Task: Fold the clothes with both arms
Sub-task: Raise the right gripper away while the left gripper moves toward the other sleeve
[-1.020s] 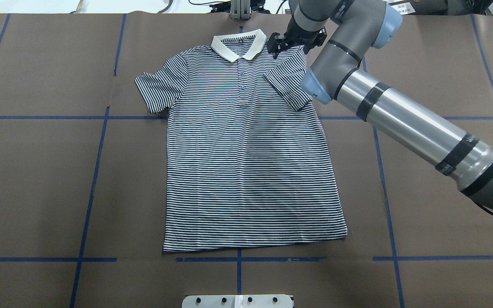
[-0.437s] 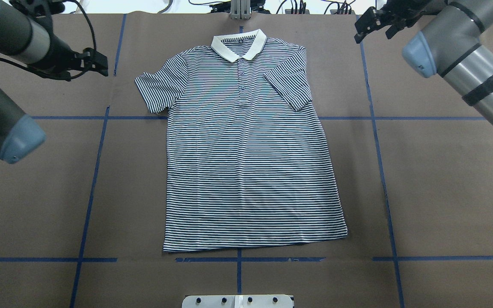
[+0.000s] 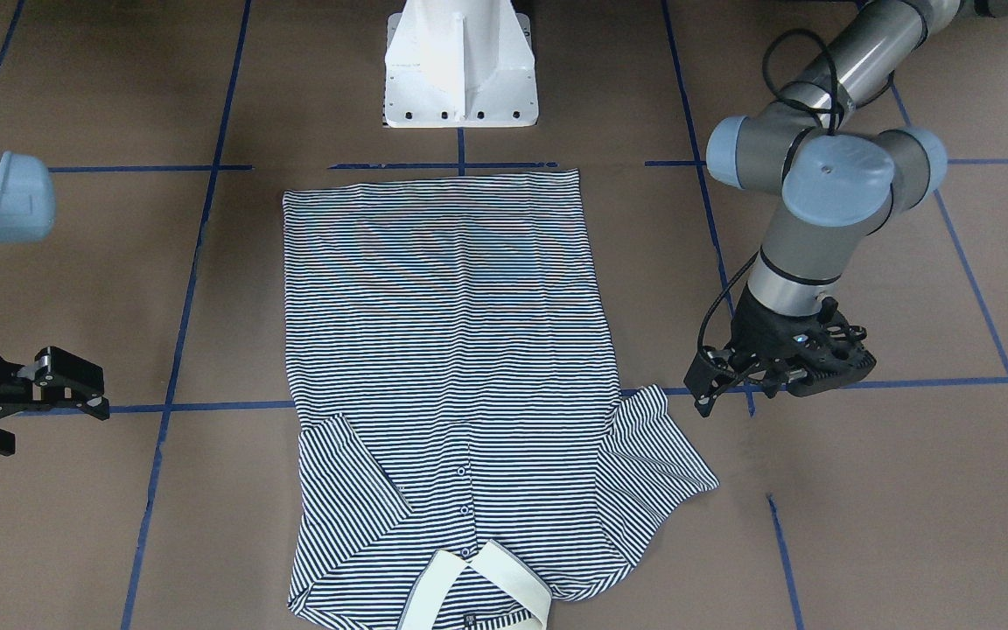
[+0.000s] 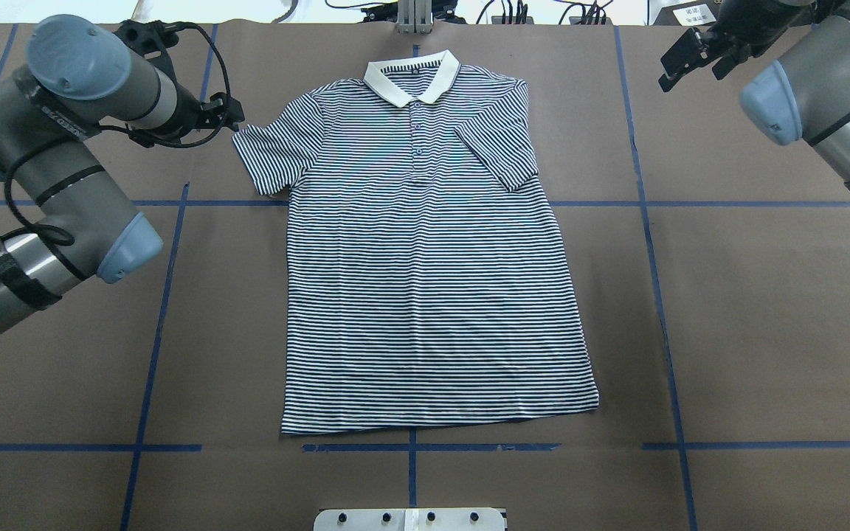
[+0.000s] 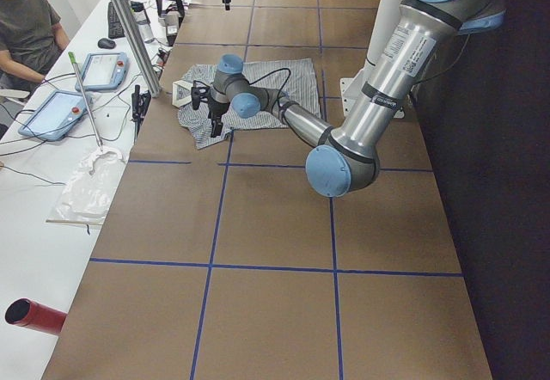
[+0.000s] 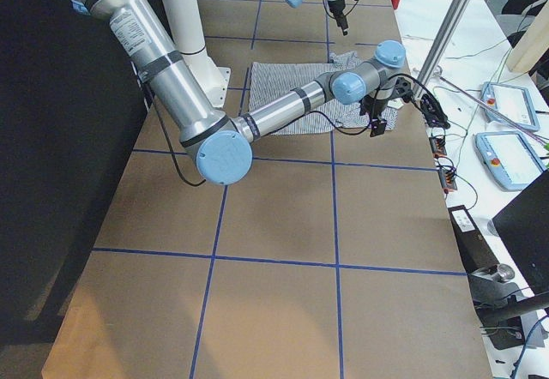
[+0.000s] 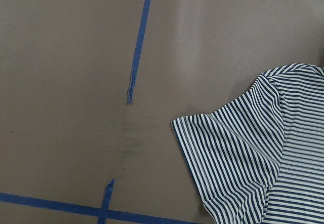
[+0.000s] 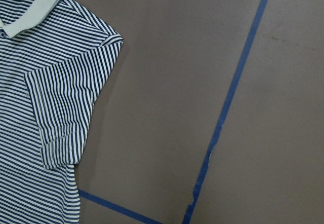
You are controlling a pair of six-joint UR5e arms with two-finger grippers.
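Polo shirt (image 4: 425,280), striped: one, flat and face up at the centre of the tabletop (image 4: 764,332), collar (image 4: 412,77) away from the robot. Sleeves: two, the robot's-right one (image 8: 66,107) folded onto the chest.

Arms: two. Left tool (image 3: 707,385): one, low, near the spread sleeve (image 7: 238,153), fingers spread. Right tool (image 4: 694,63): one, fingers spread, empty, well apart from the shirt.

The front-facing view alone shows the white pedestal base (image 3: 460,61) whole. The left side view alone shows a seated person (image 5: 26,27).
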